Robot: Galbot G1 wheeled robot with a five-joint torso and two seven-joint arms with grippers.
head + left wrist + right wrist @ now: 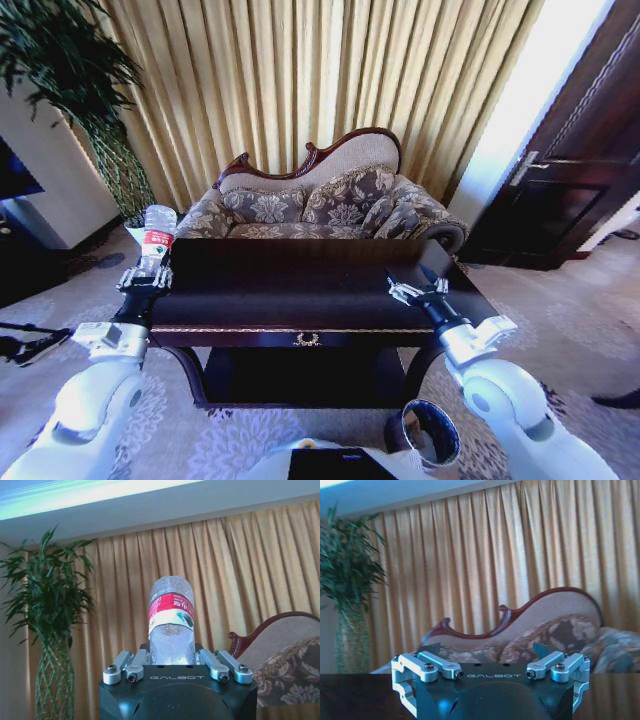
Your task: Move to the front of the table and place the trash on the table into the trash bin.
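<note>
In the lower left of the head frame the white left arm reached up and forward, its black wrist ending in the left claw [146,277], whose silver fingers [131,666] were clamped on a clear plastic bottle with a red label [171,621], its base pointing away from the claw. In the lower right, the white right arm stretched forward the same way, and the right claw [417,290] hung with its silver fingers [426,666] spread wide, gripping nothing.
</note>
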